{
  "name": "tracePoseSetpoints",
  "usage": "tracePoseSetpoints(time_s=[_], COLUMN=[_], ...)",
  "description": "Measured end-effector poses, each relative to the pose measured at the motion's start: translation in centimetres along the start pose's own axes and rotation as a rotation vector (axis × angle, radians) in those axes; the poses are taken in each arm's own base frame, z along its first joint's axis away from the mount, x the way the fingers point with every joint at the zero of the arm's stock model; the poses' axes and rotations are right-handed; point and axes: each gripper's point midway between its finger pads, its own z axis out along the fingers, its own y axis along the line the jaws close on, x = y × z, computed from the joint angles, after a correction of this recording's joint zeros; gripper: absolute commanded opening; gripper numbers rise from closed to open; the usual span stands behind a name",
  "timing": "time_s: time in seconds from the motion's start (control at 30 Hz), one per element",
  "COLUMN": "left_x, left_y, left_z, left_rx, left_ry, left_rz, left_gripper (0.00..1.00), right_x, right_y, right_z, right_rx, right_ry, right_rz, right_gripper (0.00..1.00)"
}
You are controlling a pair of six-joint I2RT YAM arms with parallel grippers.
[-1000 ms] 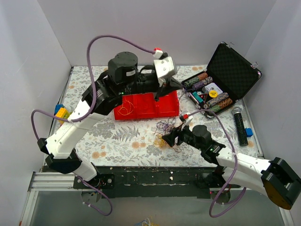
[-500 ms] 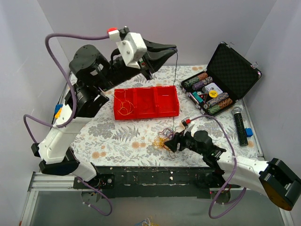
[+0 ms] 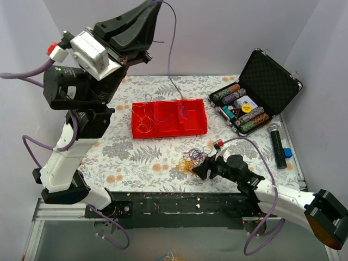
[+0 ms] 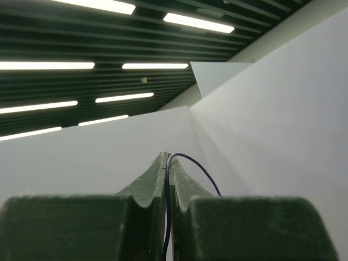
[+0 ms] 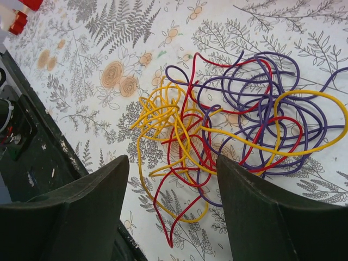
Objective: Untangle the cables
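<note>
At the bottom of the overhead view, the right claw [image 3: 200,169] sits low over the floral desk [image 3: 136,157] with its fingers spread wide. The tangled cables [image 3: 193,157], loops of yellow, red and purple, lie on the desk just ahead of its tips, the nearest loops reaching into the gap. Farther back, a single purple strand [image 3: 168,60] runs up from the red tray [image 3: 168,133] to the top left of the frame, where the left claw [image 4: 167,163], high above the desk, pinches it between pressed-together fingers.

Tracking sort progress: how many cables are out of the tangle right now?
2. A yellow cable lies in the left compartment of the red tray; a purple cable hangs from the shut left pincer down to the tray. Others may hide in it.
</note>
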Motion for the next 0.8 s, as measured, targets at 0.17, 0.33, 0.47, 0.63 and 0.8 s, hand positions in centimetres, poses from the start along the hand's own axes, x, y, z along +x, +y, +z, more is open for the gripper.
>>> tracePoseSetpoints(time_s=[0.17, 0.33, 0.47, 0.63, 0.8], left_x=[-1.5, 0.9, 4.3, 7.3, 8.9], left_y=[1.7, 0.9, -0.2, -1.2, -2.0], left_z=[0.0, -0.6, -1.0, -1.3, -1.8], left_rx=[-0.075, -0.07, -0.062, -0.053, -0.039], left_ry=[-0.06, -0.009, 0.052, 0.107, 0.131], left_rz=[0.049, 0.05, 0.052, 0.058, 0.053], left_gripper=[0.0, 0.0, 0.0, 0.0, 0.0], right_x=[-0.8, -0.3, -0.4, -0.8, -1.0], right_y=[0.4, 0.2, 0.2, 0.5, 0.5], right_z=[-0.3, -0.4, -0.5, -0.8, -1.0], right_rx=[-0.009, 0.0, -0.002, -0.009, -0.008], right_ry=[-0.03, -0.013, -0.016, -0.031, -0.039], right_rz=[-0.005, -0.001, -0.002, -0.004, -0.004], right_gripper=[0.71, 0.65, 0.63, 0.65, 0.65])
